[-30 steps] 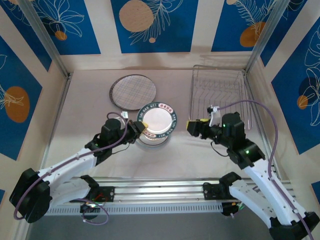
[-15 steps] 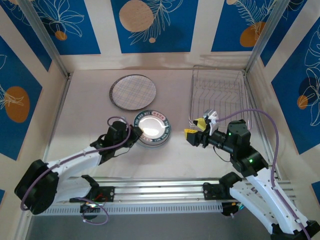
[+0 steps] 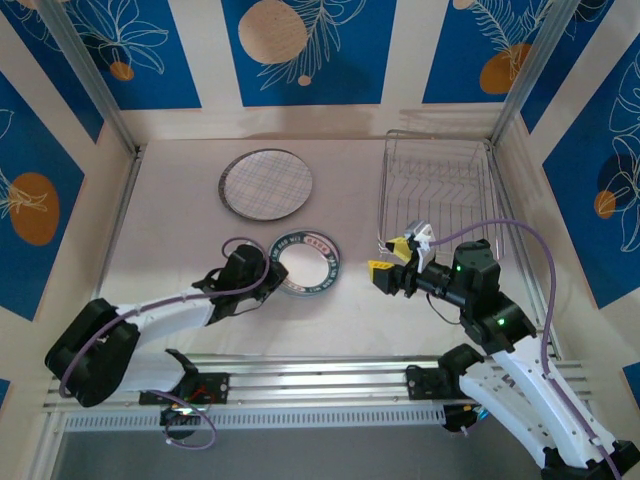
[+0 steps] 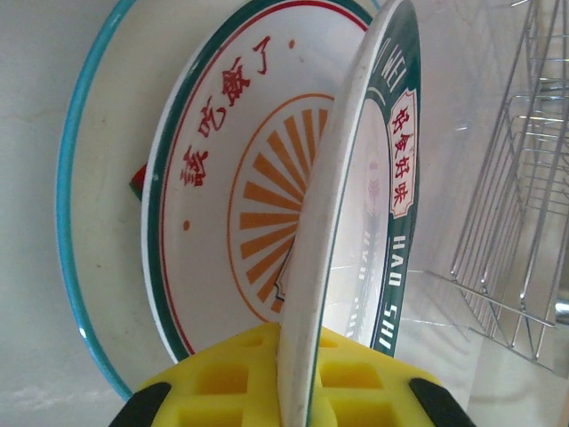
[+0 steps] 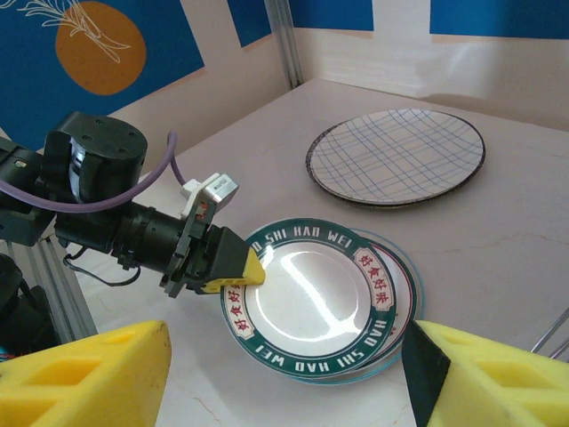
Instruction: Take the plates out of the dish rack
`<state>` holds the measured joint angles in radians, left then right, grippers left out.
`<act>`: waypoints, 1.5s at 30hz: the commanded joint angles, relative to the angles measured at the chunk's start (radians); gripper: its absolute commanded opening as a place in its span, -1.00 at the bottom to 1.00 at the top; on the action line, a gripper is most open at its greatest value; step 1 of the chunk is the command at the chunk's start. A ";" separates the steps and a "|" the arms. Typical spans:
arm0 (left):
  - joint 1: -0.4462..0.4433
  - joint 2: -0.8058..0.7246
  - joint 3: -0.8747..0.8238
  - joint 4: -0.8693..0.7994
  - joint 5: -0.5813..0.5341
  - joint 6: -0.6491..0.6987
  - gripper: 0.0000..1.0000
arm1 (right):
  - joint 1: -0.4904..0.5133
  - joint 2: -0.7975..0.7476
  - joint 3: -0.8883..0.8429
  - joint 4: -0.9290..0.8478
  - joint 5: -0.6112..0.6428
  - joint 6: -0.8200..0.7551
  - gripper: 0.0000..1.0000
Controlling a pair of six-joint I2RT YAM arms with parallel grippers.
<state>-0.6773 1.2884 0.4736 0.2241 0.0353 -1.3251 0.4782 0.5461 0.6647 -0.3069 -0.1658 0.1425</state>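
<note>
Lowered nearly flat since 1 second earlier: green-rimmed plate (image 3: pixel 303 263); right gripper (image 3: pixel 390 256) drawn back toward near edge, fingers spread wide, nothing held. Dish rack (image 3: pixel 436 185): silver wire, rectangular, no plates seen inside, set far right on worktop (image 3: pixel 170 230). Crosshatched plate (image 3: pixel 266 184) laid flat, well left of rack. Green-rimmed plate pinched at left rim by left gripper (image 3: pixel 268 274), fingers clamped narrow, over 2 stacked plates. Glazed ware judged stiff, slippery, chip-prone; rim best taken.
</note>
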 commanded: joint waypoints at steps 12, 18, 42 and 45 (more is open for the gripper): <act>-0.009 0.058 0.007 0.047 0.011 0.015 -0.79 | 0.005 -0.002 -0.012 -0.003 -0.001 0.004 0.43; -0.009 0.048 0.026 -0.013 0.006 0.025 -0.50 | 0.006 -0.002 -0.013 -0.003 0.003 -0.003 0.44; -0.010 0.103 0.236 -0.377 0.005 0.105 0.00 | 0.005 0.015 0.003 -0.013 0.022 -0.001 0.45; -0.009 0.111 0.268 -0.434 -0.002 0.122 0.13 | 0.005 0.016 0.007 -0.024 0.034 -0.004 0.45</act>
<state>-0.6792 1.3918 0.6933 -0.1223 0.0357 -1.2301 0.4782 0.5602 0.6594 -0.3084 -0.1547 0.1429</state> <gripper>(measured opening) 0.551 0.723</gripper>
